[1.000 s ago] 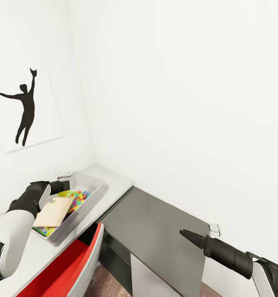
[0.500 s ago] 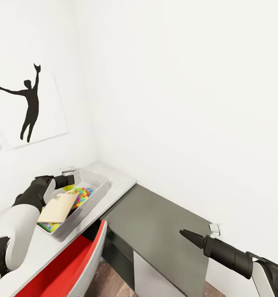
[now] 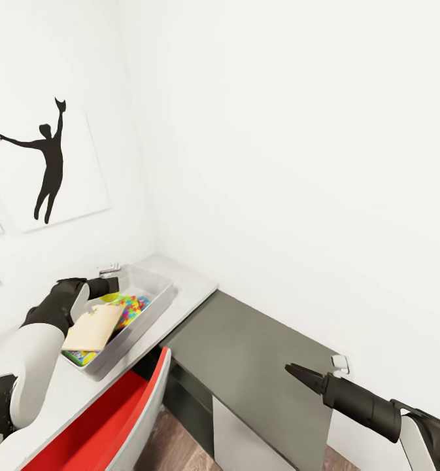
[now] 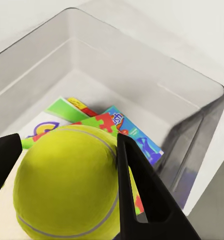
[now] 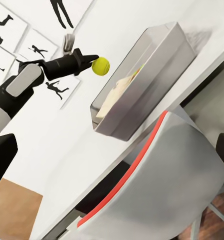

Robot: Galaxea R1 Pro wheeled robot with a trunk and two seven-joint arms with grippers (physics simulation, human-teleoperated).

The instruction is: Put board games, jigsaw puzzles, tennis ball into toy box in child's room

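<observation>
Above the toy box (image 3: 155, 306), at its far end: left gripper (image 5: 94, 62) pinching the tennis ball (image 4: 67, 182), one dark finger (image 4: 139, 192) on each side, ball clear of the box walls. Inside the toy box: a beige-backed flat board (image 3: 92, 328) lying tilted on top, a bright jigsaw puzzle (image 3: 129, 309) showing beyond it, a green-edged game box (image 3: 80, 357) peeking out at the near end; from the left wrist view, printed game covers (image 4: 129, 130) on the box floor under the ball. Box standing on the light grey table (image 3: 193, 288), near the wall with the black silhouette picture (image 3: 46, 160). Beside the table, nearer than the toy box: a chair with a red seat (image 3: 108, 415). Right of the toy box, lower: a dark grey shelf unit (image 3: 259, 366). Over that shelf unit, well apart from the toy box: right gripper (image 3: 298, 374), fingers spread wide open, holding nothing.
</observation>
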